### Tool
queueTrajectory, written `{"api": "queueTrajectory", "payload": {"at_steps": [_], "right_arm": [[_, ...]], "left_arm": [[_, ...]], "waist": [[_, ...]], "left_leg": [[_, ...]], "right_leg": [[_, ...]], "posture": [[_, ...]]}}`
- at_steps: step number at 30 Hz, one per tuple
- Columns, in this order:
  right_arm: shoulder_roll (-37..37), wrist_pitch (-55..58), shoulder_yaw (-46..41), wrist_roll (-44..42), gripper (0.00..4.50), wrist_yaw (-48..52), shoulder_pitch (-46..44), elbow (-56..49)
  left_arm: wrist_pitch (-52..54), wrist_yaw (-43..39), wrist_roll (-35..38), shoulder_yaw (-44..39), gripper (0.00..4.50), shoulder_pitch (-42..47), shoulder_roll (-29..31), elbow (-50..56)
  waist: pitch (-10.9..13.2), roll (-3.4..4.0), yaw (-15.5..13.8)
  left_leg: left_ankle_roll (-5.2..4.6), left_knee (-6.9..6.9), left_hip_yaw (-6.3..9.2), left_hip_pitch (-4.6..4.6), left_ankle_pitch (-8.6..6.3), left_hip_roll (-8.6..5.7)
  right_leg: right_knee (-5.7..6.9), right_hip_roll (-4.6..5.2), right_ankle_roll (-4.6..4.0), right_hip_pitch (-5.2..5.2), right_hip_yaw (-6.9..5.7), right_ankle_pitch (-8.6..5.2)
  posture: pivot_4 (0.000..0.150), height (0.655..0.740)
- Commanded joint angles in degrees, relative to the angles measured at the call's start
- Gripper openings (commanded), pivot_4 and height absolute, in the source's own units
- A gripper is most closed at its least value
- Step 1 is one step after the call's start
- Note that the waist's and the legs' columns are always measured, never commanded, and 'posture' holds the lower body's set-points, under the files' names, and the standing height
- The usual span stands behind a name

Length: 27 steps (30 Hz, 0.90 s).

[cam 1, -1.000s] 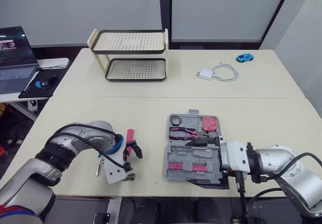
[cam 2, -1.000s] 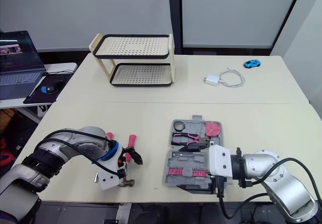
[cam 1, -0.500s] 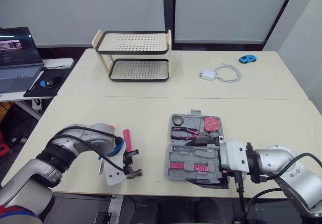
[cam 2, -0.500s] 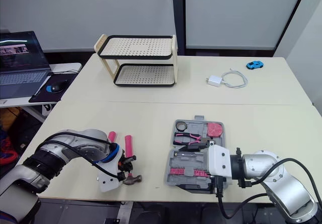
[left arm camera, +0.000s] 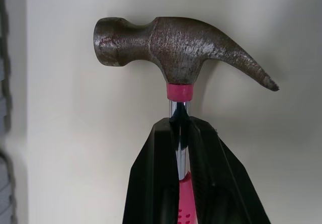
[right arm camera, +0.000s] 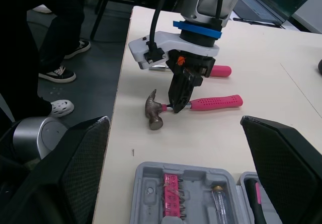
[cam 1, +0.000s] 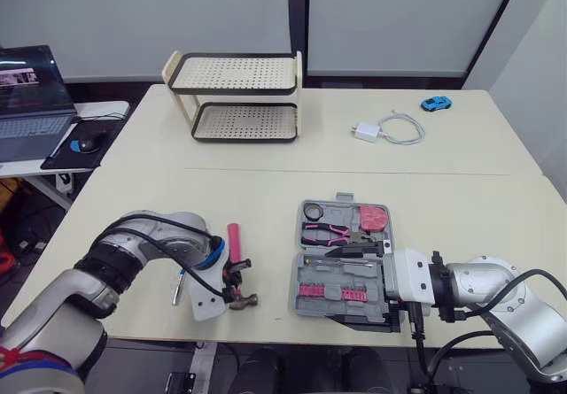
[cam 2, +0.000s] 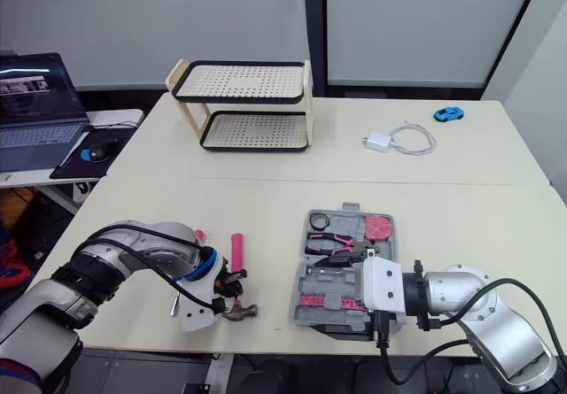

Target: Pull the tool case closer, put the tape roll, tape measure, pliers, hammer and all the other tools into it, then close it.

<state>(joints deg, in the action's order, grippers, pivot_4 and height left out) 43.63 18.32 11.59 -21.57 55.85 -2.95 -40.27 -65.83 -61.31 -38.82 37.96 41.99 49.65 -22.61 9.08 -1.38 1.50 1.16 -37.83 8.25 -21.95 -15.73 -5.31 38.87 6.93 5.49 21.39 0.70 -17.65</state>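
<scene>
Tabletop (cam 1: pixel 266 199): tool case (cam 1: pixel 341 261) open at lower centre of head view, pliers (cam 1: pixel 322 233) seated inside. Hammer (right arm camera: pixel 216 102) lies flat at lower left, well apart from case. Likely head-heavy, steel shaft stiff and slick; pink grip safer hold. Left end effector (left arm camera: pixel 179 126) clenched on bare shaft just under head. Right end effector (right arm camera: pixel 173 121) released, 2 fingers spread, beside case.

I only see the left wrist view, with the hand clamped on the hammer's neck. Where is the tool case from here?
Observer: The grey plastic tool case lies open to the right of the pink-handled steel hammer, apart from it.
Operator: Any other tools outside it?
Observer: A pink-handled screwdriver lies just left of the hammer.
Operator: And the right hand?
Observer: The right hand is open, at the case's near half.
</scene>
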Motion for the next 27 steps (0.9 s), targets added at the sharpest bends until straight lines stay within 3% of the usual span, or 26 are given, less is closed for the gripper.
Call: {"api": "queueTrajectory", "payload": {"at_steps": [1,7,9,12,15,19,27], "right_arm": [[-0.3,-0.3,-0.4,-0.8,4.5,-0.3,-0.7,-2.2],[-1.1,-0.4,0.1,-0.3,4.5,-1.0,-0.9,-1.9],[-1.5,-0.3,0.2,-0.1,4.5,-1.5,-0.9,-1.7],[-1.8,-0.5,0.1,0.0,4.5,-1.8,-0.9,-1.3],[-1.7,-1.7,0.1,0.4,4.5,-1.5,0.0,-0.7],[-1.9,-2.0,0.2,0.5,4.5,-1.7,0.1,-0.6],[-2.3,-2.4,0.7,1.0,4.5,-2.0,0.7,-0.7]], "left_arm": [[4.3,-5.0,9.2,-0.6,0.01,1.7,2.2,2.5],[24.9,-14.4,23.9,-5.2,0.01,-3.8,7.3,14.7],[30.6,-15.0,25.6,-7.7,0.01,-6.0,8.6,19.3],[47.3,-17.3,29.3,-12.2,0.01,-9.6,10.0,28.1],[66.2,-17.3,26.6,-16.0,0.01,-12.4,10.3,36.5],[90.2,-17.5,26.5,-17.7,0.01,-13.5,8.3,44.0],[136.5,-7.9,33.1,-22.2,0.01,-15.7,-1.9,59.0]], "waist": [[0.0,-0.01,0.1],[0.0,0.02,0.5],[0.1,0.04,0.6],[0.1,0.03,0.4],[0.1,0.02,0.2],[0.1,0.01,0.3],[0.2,-0.08,0.3]], "left_leg": [[0.0,0.0,0.01,-0.01,0.0,0.0],[0.0,0.0,0.13,-0.04,-0.01,0.03],[0.0,0.01,0.17,-0.03,-0.01,0.05],[0.0,0.0,0.2,-0.04,-0.01,0.06],[-0.01,-0.01,0.2,-0.04,-0.01,0.04],[-0.01,-0.01,0.19,-0.04,-0.01,0.05],[0.0,-0.01,0.24,-0.06,-0.02,0.09]], "right_leg": [[0.0,0.0,0.0,0.01,0.0,0.0],[0.04,-0.05,0.01,0.04,-0.06,-0.01],[0.05,-0.08,0.01,0.05,-0.05,-0.01],[0.05,-0.1,0.01,0.04,-0.07,-0.01],[0.03,-0.11,0.03,0.0,-0.07,-0.02],[0.04,-0.14,0.05,-0.02,-0.07,-0.04],[0.03,-0.16,0.05,-0.01,-0.07,-0.04]], "posture": [[0.15,0.74],[0.15,0.74],[0.15,0.74],[0.15,0.74],[0.15,0.74],[0.15,0.74],[0.15,0.74]]}}
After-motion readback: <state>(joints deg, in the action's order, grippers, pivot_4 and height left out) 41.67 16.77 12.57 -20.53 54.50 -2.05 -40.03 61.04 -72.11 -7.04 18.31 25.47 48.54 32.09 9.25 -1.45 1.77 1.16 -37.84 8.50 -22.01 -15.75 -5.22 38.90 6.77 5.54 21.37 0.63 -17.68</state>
